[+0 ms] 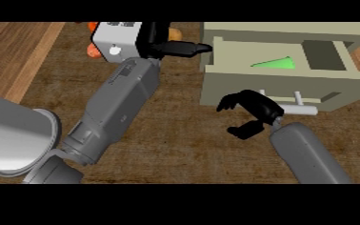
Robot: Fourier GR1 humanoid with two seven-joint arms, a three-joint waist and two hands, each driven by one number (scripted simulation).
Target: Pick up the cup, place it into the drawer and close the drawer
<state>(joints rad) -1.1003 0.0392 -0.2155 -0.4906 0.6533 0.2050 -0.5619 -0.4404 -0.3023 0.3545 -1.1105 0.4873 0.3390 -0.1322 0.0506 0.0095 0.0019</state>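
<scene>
The beige drawer (211, 83) stands open at the upper right, with a white bar handle (304, 108) on its front. Inside it lies a green shape (275, 64), seemingly the cup, though only a wedge of it shows. My right hand (255, 108) hovers just in front of the drawer's front, left of the handle, fingers bent and thumb apart, holding nothing. My left hand (167, 45) is at the top centre, its fingers straight and pointing right toward the drawer's left wall, also holding nothing.
A white-grey block (116, 40) sits by my left wrist with orange objects (94, 51) partly hidden around it. A grey round metal object (21, 138) fills the lower left. A lighter wooden strip (21, 57) borders the brown counter at the left.
</scene>
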